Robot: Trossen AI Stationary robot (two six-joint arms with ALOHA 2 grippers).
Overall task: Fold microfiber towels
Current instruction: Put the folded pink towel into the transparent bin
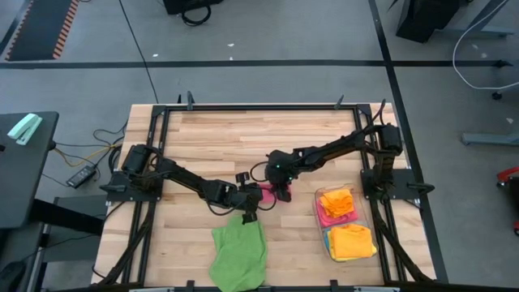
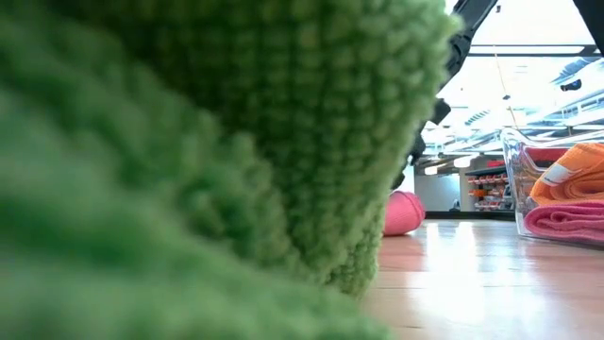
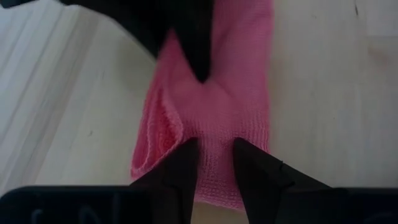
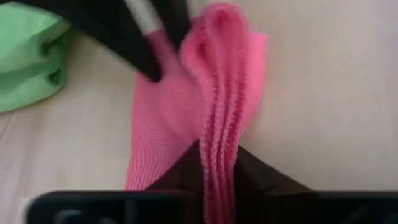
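Bright, even light; blurred green towel [image 2: 189, 142] foreground

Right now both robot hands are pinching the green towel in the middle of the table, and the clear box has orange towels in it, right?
Not quite. Only the right gripper is pinching a towel: the pink towel, not the green towel, which lies nearer the table's front edge. The right wrist view shows this. The clear box does hold orange towels.

jaws pinch bunched pink towel [image 4: 217, 124] beside green towel [image 4: 28, 59].
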